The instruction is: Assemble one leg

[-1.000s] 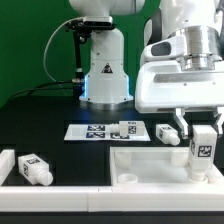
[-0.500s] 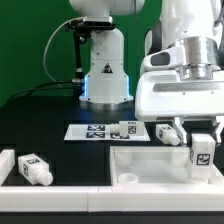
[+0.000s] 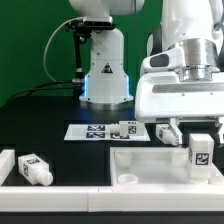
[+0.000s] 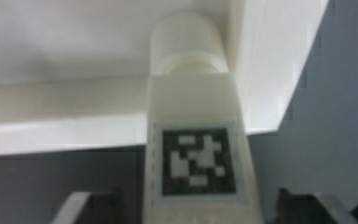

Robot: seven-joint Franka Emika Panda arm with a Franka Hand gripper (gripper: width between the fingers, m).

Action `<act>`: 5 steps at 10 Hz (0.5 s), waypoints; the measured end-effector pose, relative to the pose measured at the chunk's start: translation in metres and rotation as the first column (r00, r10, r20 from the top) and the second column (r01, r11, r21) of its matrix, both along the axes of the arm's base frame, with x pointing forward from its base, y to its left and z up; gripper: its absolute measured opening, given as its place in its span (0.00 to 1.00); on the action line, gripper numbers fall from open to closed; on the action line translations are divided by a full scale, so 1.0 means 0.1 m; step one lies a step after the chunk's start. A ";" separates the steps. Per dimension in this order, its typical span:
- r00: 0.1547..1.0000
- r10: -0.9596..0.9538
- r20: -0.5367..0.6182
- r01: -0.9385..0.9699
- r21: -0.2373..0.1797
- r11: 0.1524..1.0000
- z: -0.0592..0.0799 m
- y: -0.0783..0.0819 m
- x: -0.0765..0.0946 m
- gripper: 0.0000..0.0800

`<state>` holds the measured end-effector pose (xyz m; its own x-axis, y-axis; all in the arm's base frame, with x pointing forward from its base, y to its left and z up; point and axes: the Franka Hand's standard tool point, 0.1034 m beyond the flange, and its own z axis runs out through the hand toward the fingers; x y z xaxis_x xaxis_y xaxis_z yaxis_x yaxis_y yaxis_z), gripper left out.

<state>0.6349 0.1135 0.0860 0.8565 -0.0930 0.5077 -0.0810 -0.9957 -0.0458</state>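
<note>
Lowered slightly, leg (image 3: 201, 155) upright, let go between opening jaws

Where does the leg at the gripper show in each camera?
Exterior view: the leg is low on the exterior view's right, under the gripper, above the white panel.
Wrist view: it fills the middle, tag toward the camera.
Shared landmark: the white panel behind the leg.

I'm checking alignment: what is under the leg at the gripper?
The leg, released by the gripper, is over the white panel, near its corner. Its tip covers whatever is beneath, so no hole shows.
</note>
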 end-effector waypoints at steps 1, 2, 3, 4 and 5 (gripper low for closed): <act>0.996 -0.008 -0.090 0.009 0.014 1.000 -0.01 0.00 0.02 0.78; 0.985 -0.015 -0.174 0.019 0.023 1.000 -0.03 -0.02 0.05 0.78; 0.962 -0.020 -0.273 0.030 0.034 0.999 -0.04 -0.04 0.05 0.80; 0.941 -0.023 -0.338 0.040 0.043 0.998 -0.02 -0.06 0.08 0.81; 0.923 -0.025 -0.383 0.046 0.046 0.998 -0.02 -0.08 0.08 0.81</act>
